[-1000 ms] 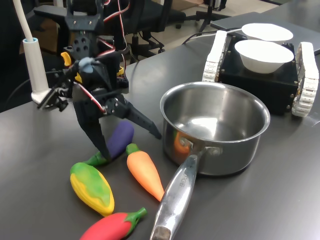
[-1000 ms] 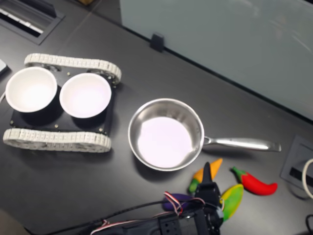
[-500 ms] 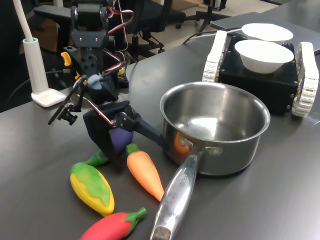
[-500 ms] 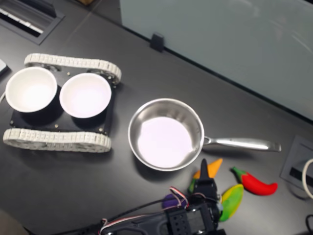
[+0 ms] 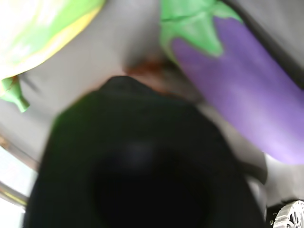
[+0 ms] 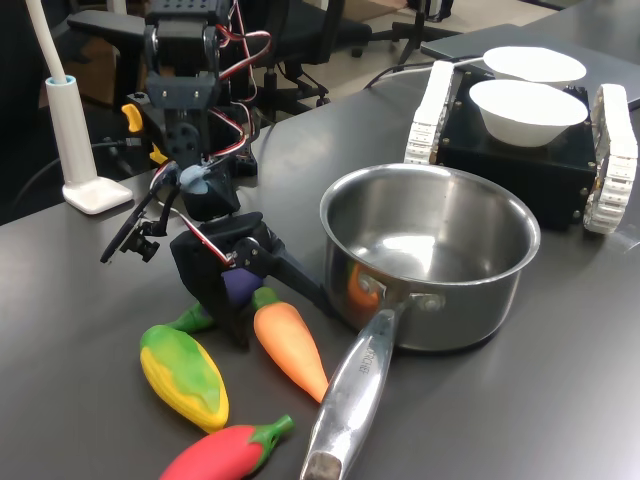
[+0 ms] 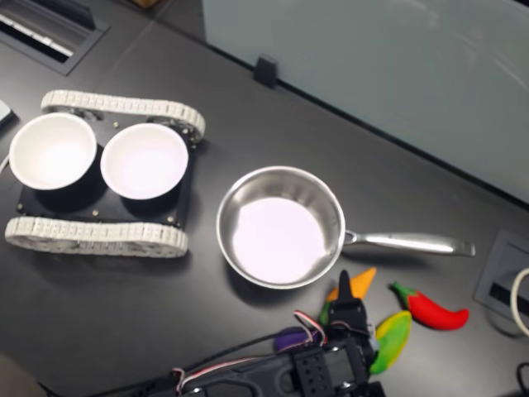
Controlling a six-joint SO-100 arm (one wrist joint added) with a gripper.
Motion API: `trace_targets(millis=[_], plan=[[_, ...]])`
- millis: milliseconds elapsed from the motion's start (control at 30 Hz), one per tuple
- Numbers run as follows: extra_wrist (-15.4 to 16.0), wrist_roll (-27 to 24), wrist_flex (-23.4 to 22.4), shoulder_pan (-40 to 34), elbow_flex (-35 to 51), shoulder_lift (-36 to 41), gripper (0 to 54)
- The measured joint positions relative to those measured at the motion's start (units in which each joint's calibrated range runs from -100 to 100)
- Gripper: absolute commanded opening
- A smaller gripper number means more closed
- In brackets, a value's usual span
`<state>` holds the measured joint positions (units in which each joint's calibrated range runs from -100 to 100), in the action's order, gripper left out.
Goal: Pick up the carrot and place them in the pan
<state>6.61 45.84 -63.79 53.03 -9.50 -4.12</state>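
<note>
Wrist view: blurred black gripper body fills frame, toy eggplant (image 5: 247, 90) and corn (image 5: 42, 28) beside it.

First exterior view: fingers (image 6: 240, 325) spread wide, straddling carrot (image 6: 290, 345) stem end on bench (image 6: 520, 400), beside pan (image 6: 430, 250). Carrot likely light, rigid, slick; grip thick end.

Second exterior view: carrot tip (image 7: 361, 281) peeks out below pan handle.

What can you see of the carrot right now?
The carrot is a smooth orange toy cone with a small green stem cap, lying flat on the dark table beside the pan handle, tip toward the camera in the first exterior view. The open claw straddles its stem end; contact is unclear.
</note>
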Motion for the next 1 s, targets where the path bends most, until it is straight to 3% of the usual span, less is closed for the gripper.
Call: trace_targets(millis=[533, 1000], plan=[[0.00, 0.73, -7.31, 0.00, 8.51, -5.47, 37.1], [0.00, 0.93, -8.16, 0.00, 12.85, -8.59, 32.9]])
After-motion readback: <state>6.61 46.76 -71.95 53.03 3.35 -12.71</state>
